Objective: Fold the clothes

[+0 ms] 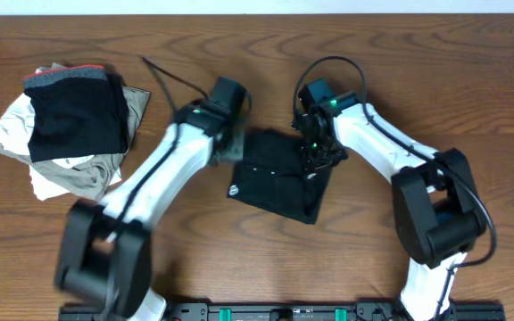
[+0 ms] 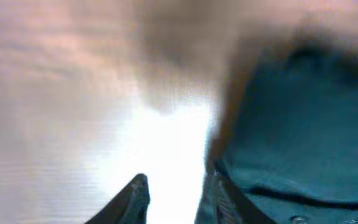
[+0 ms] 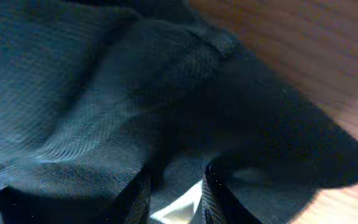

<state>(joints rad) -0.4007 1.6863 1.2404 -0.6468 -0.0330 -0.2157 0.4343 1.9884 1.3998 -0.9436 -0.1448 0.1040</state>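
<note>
Left hand (image 2: 176, 177), fingers apart beside the black soft-fabric garment (image 1: 275, 178), could drag its edge loose; whether right hand (image 3: 176, 177) is clamped, I cannot tell.

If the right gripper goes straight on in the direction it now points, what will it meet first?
The large black soft-fabric garment: it fills the view just ahead of the right gripper. Depth is unclear, but contact seems immediate.

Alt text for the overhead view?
A folded black garment lies on a wooden table, left pincer at its left edge, right pincer on its top right. A clothes pile sits far left.
</note>
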